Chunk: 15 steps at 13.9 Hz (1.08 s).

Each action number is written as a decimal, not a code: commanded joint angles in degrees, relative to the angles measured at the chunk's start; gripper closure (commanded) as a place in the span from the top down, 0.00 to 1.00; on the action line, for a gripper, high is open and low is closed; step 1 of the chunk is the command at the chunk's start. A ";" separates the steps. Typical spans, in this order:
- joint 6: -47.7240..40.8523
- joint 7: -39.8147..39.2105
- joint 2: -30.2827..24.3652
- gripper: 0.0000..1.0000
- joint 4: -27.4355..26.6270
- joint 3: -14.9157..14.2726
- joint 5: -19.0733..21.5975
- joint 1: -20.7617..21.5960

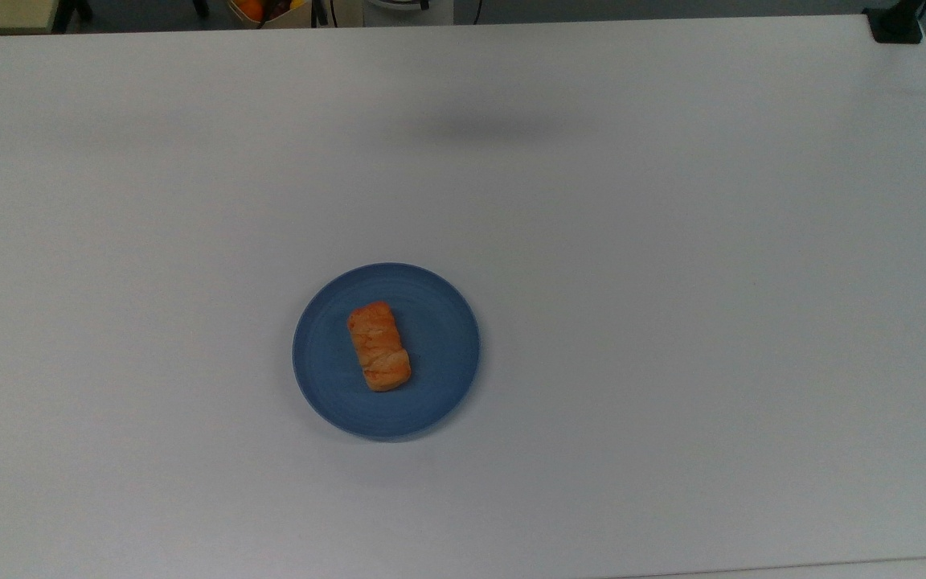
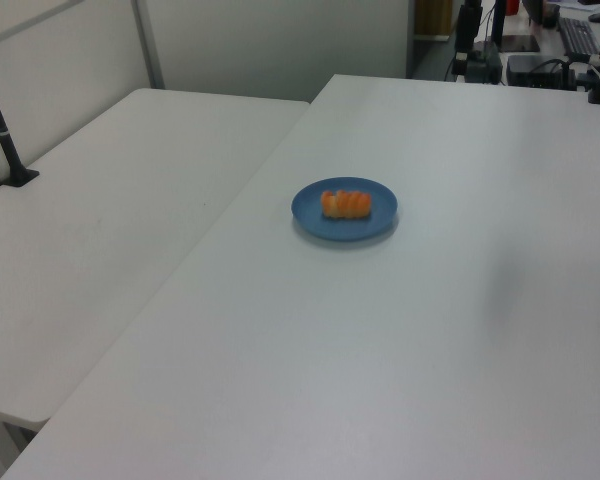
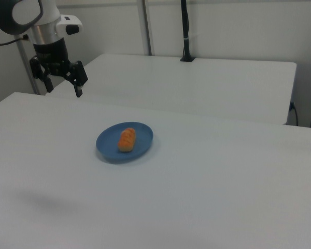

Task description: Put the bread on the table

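The bread (image 1: 379, 346) is a small golden-orange braided loaf lying on a round blue plate (image 1: 448, 347) near the middle of the white table (image 1: 672, 322). The left view shows the bread (image 2: 346, 204) on the plate (image 2: 308, 208), with bare table (image 2: 430, 330) all round. In the right view my gripper (image 3: 64, 89) hangs open and empty high above the table (image 3: 223, 192), up and to the left of the bread (image 3: 127, 139) and its plate (image 3: 107, 143), well apart from both.
A second white table (image 2: 110, 220) adjoins the first, with a black pole (image 2: 7, 140) clamped at its edge. A black clamp (image 1: 897, 24) sits at the top view's upper right corner. A box of fruit (image 1: 252, 10) stands beyond the far edge.
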 commanded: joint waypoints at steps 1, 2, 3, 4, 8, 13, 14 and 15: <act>0.90 1.00 -0.73 1.00 -1.42 -0.09 -0.40 0.02; 0.99 1.00 -0.73 1.00 -1.42 -0.09 -0.39 0.01; 1.08 1.00 -0.64 1.00 -1.33 -0.09 -0.30 0.10; 1.08 0.48 -0.64 1.00 -1.33 -0.09 -0.30 0.02; 1.78 -0.23 1.46 1.00 -1.07 -0.35 -0.65 0.36; 10.47 -3.65 5.59 1.00 -0.89 -0.35 -0.13 -0.16; 12.39 -3.92 6.82 1.00 -0.89 -0.35 -0.13 -0.25; 14.59 -4.35 7.70 1.00 -0.89 -0.35 -0.13 -0.25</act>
